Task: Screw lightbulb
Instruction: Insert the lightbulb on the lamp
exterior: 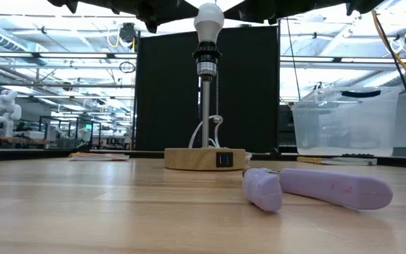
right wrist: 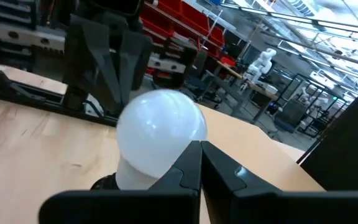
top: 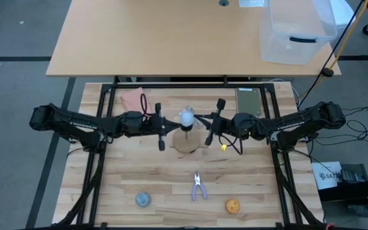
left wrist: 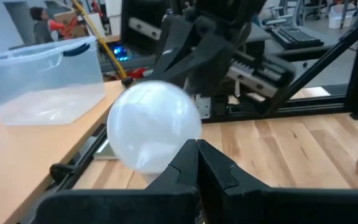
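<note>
The white frosted lightbulb (top: 186, 117) sits upright in the black socket on top of a thin metal stem (exterior: 205, 106). The stem rises from the round wooden stand (top: 185, 143) in the middle of the table. My left gripper (top: 169, 126) is shut and empty, level with the bulb on its left side. My right gripper (top: 203, 122) is shut and empty on the bulb's right side. In each wrist view the bulb (left wrist: 154, 127) (right wrist: 160, 137) shows just past that arm's closed fingertips (left wrist: 197, 149) (right wrist: 201, 149). The high and low views show both grippers touching it.
Purple-handled pliers (top: 199, 186), a blue-grey ball (top: 143, 199) and an orange ball (top: 232, 206) lie nearer the front edge. A pink pad (top: 131, 99) and a flat greenish slab (top: 248, 100) lie at the back. A clear bin (top: 297, 29) stands on the far table.
</note>
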Action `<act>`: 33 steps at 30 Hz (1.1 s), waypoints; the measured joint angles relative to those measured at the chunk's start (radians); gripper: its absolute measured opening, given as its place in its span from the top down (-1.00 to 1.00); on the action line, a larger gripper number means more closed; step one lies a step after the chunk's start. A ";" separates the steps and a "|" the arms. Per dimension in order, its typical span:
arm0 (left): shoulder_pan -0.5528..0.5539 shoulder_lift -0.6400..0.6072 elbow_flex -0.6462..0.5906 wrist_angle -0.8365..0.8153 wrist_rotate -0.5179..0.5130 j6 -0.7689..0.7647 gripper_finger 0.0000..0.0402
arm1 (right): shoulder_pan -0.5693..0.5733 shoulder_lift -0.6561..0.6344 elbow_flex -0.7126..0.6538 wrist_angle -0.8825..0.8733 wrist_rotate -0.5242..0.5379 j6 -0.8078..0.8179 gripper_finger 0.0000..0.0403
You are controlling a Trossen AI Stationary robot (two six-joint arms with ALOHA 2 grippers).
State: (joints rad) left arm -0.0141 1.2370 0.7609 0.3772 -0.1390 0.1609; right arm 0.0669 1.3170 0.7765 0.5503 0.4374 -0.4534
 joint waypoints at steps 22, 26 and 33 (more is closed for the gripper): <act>0.035 0.000 0.001 -0.046 -0.097 -0.036 1.00 | 0.035 0.004 -0.002 -0.076 -0.132 -0.003 1.00; 0.045 0.000 0.001 -0.047 -0.130 -0.051 1.00 | 0.042 0.001 -0.001 -0.071 -0.144 -0.003 1.00; 0.083 0.000 0.001 -0.054 -0.248 -0.134 1.00 | 0.054 0.001 -0.001 -0.077 -0.134 0.002 1.00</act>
State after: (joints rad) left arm 0.0692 1.2369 0.7620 0.3229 -0.3873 0.0271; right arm 0.1207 1.3182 0.7757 0.4732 0.3035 -0.4514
